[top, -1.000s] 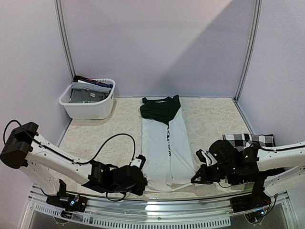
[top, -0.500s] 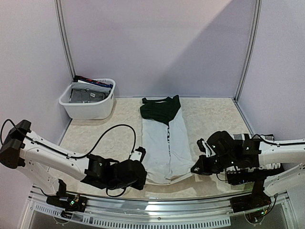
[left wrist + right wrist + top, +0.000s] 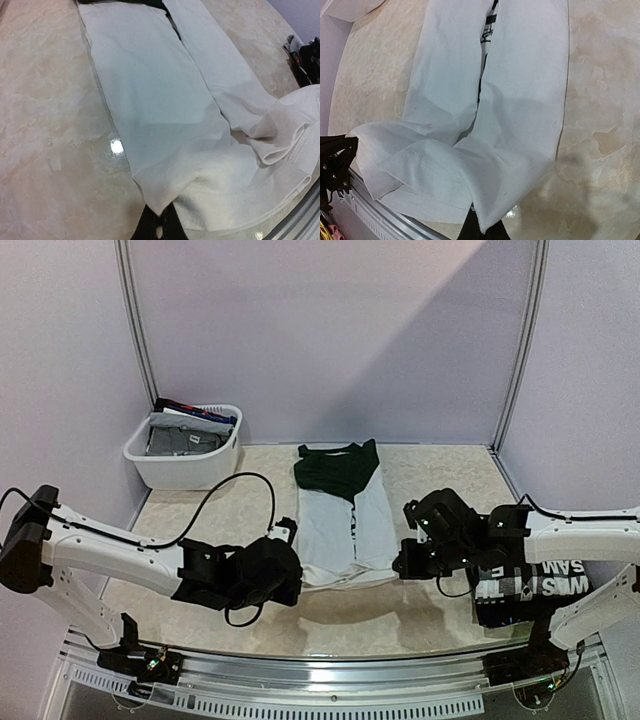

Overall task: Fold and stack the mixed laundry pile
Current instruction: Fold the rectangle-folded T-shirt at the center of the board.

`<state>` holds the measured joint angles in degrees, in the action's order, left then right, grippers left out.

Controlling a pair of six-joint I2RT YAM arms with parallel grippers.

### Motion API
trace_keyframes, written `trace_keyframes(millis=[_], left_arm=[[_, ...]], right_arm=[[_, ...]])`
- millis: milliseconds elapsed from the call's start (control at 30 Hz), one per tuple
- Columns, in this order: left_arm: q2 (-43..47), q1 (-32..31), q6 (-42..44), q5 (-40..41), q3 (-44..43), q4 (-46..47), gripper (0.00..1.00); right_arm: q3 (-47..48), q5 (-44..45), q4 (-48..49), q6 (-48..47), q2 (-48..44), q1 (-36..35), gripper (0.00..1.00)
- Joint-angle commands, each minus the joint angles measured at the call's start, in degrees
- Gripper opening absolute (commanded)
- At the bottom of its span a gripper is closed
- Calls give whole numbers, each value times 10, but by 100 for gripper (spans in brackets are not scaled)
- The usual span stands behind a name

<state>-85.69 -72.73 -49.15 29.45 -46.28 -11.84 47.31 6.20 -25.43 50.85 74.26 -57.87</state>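
Left hand (image 3: 280, 562): pressed together, pinching the near left hem corner of the white cloth (image 3: 340, 530).
Right hand (image 3: 410, 562): pressed together, pinching the near right hem corner of the same cloth, level with the left hand.
Between the hands: the near hem is lifted off the table (image 3: 440, 480) and sags in a soft, doubled fold; the stitched hem line shows in the right wrist view.
Cloth texture: thin, matte white knit, both side panels folded inward to meet along a centre seam, giving a long narrow rectangle.
Cloth writing: a dark strip of print runs along the centre seam, too small to read.
Cloth axis: long axis runs straight away from the hands; the dark part (image 3: 335, 468) is at the far end, the hem at the hands.
Right of the right hand: a black piece (image 3: 535, 585), flat under the arm; its white letters read "SAM", the rest partly hidden.
Far left of the left hand: a white plastic basket (image 3: 185, 468) holding grey and blue garments (image 3: 180, 438).
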Motion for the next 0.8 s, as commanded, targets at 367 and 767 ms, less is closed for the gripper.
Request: trace_keyframes(millis=[367, 767], left_arm=[[9, 102, 100, -7, -46, 24, 0], [-41, 172, 153, -24, -89, 72, 0]], right_arm=[[126, 118, -14, -67, 96, 31, 0], [170, 141, 19, -103, 139, 90, 0]])
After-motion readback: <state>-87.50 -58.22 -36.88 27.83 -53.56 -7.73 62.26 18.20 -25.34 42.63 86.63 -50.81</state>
